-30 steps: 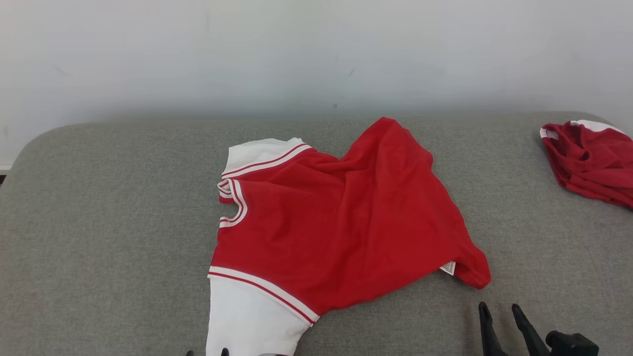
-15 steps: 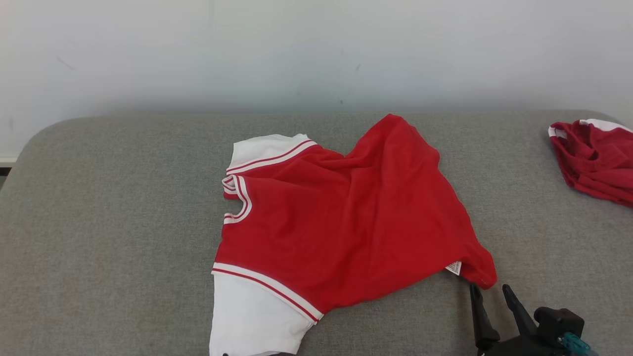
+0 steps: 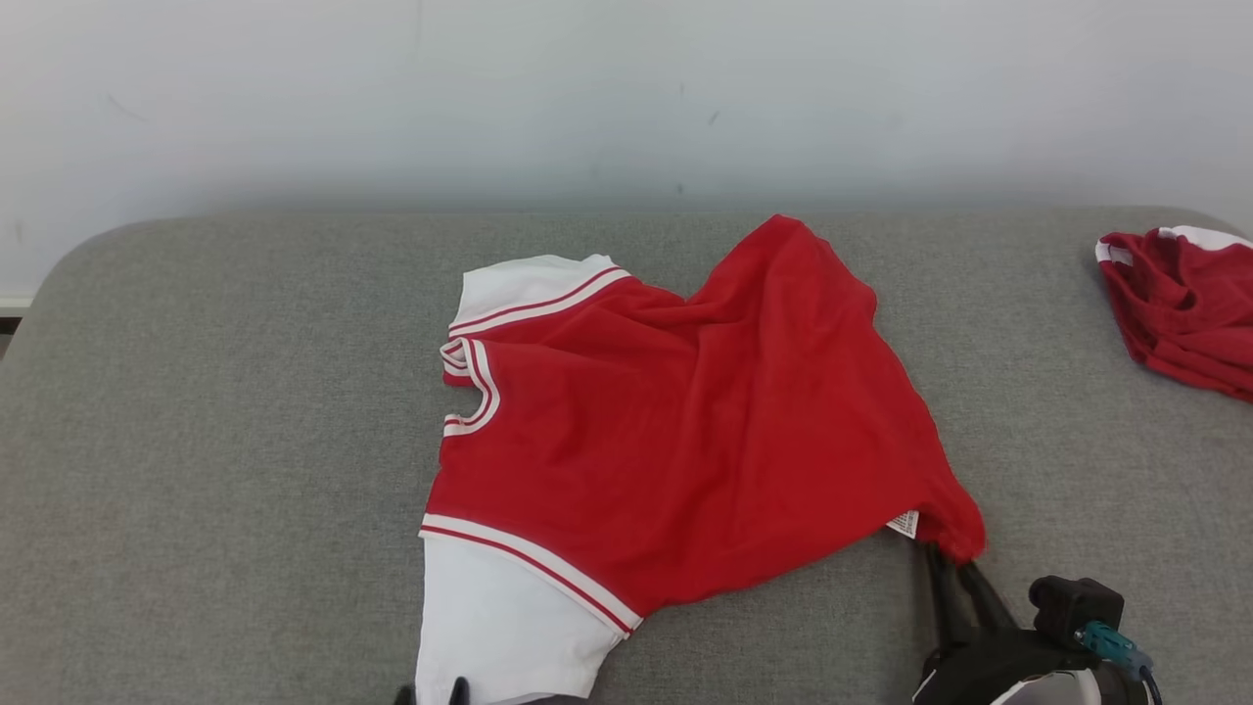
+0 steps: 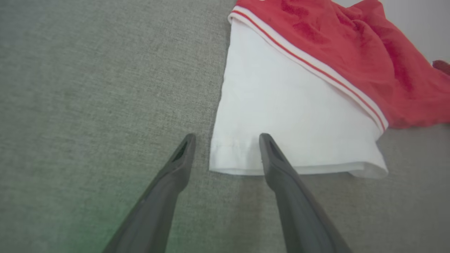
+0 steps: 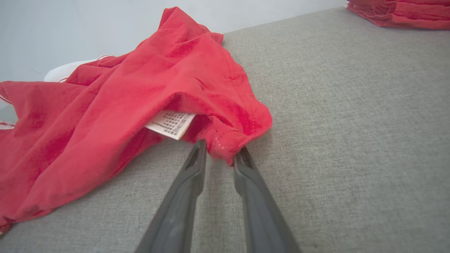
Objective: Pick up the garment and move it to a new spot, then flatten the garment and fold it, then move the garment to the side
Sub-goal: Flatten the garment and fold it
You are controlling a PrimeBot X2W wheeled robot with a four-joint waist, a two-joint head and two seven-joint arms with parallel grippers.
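Grey upholstery point(image 3: 196, 441) runs across the frame under a pale wall point(image 3: 587, 98), and the garment point(image 3: 685, 441), a red shirt with white sleeves, lies crumpled at its centre. A second red bundle point(image 3: 1184, 304) sits at the right edge.

A second ago my right gripper point(image 3: 954, 578) sat low at the lower right, jaws wide and clear of the cloth. It has since come up the frame to the shirt's lower-right hem corner, just beside the care label point(image 3: 905, 522). In the right wrist view the jaws of that gripper point(image 5: 221, 149) have drawn in on either side of the bunched corner, with red fabric between the tips. I cannot tell whether they pinch it firmly yet. The whole head view has also shifted a little, which is the camera and not the shirt.

My left gripper point(image 4: 226, 138) has its jaws wide apart at the bottom of the frame. One finger lies over the hem of the white sleeve point(image 4: 281, 116), the other over bare upholstery. It holds nothing.

I judge the first pick-up is beginning, and the lift, flattening and fold are all ahead.
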